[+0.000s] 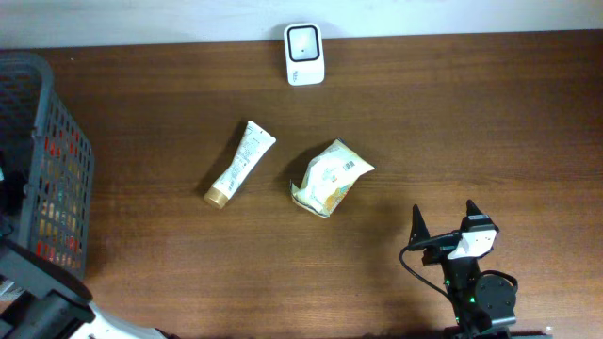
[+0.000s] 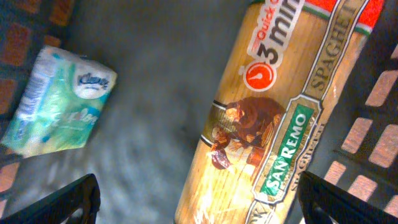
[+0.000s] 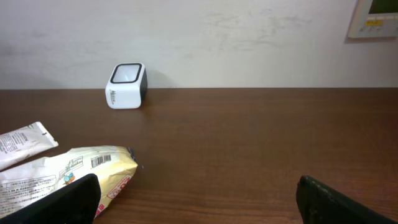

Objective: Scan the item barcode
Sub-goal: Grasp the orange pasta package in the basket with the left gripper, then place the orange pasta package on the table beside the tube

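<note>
A white barcode scanner with a dark window stands at the table's far edge, also in the right wrist view. A white tube and a yellow snack packet lie mid-table. The packet shows a barcode on its upper face. My right gripper is open near the front right, with nothing between its fingers. My left gripper is open inside the basket, just above a San Remo spaghetti pack, with a Kleenex tissue pack to its left.
A dark mesh basket stands at the table's left edge; its latticed wall runs close along the spaghetti pack. The left arm's base sits at the front left corner. A pale wall rises behind the scanner.
</note>
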You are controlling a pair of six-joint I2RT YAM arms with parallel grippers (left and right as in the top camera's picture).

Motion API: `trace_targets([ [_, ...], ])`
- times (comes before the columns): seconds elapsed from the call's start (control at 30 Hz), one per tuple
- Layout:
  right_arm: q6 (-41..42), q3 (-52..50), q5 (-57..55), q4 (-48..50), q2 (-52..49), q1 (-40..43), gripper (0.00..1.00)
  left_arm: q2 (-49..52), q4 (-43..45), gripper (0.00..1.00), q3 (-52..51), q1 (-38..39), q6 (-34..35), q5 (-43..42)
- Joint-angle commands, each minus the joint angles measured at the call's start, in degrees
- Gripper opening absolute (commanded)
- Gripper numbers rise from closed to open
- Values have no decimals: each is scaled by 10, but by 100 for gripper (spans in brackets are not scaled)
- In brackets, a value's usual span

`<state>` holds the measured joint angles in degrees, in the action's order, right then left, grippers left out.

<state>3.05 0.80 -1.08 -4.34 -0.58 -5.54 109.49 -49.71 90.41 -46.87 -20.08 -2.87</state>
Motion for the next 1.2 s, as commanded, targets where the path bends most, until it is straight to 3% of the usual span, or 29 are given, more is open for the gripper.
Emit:
trace_targets([
  [0.0, 3, -5, -9, -2, 1, 4, 99, 33, -4, 100, -5, -10, -54, -10],
  [0.1, 3, -5, -9, -2, 1, 4, 99, 65, 3, 100, -6, -18, -80, -17],
  [0.17, 3, -5, -9, -2, 1, 4, 99, 81, 7, 100, -6, -18, -150, -107],
  [0.3, 3, -5, -9, -2, 1, 4, 99, 105, 10, 100, -6, -18, -177, -167],
  [0.43, 3, -5, -9, -2, 1, 4, 99, 136, 13, 99, -19, -18, -186, -173],
  [0.5, 3, -5, -9, -2, 1, 4, 99, 136, 16, 72, -19, -20, -186, -169],
  [0.6, 3, -5, -9, -2, 1, 4, 99, 136, 17, 4, -19, -21, -185, -158],
  [0.63, 3, -5, -9, -2, 1, 4, 99, 136, 16, 0, -16, -21, -172, -151],
  [0.7, 3, -5, -9, -2, 1, 4, 99, 131, -10, 0, 12, -21, -164, -152],
  [0.9, 3, -5, -9, -2, 1, 4, 99, 0, -50, 0, 143, -21, -37, -165],
  [1.0, 3, -5, -9, -2, 1, 4, 99, -87, -48, 0, 190, -21, 26, -289],
  [1.03, 3, -5, -9, -2, 1, 4, 99, -131, -35, 0, 204, -19, 51, -342],
  [1.17, 3, -5, -9, -2, 1, 4, 99, -271, 75, 0, 208, 43, 85, -346],
])
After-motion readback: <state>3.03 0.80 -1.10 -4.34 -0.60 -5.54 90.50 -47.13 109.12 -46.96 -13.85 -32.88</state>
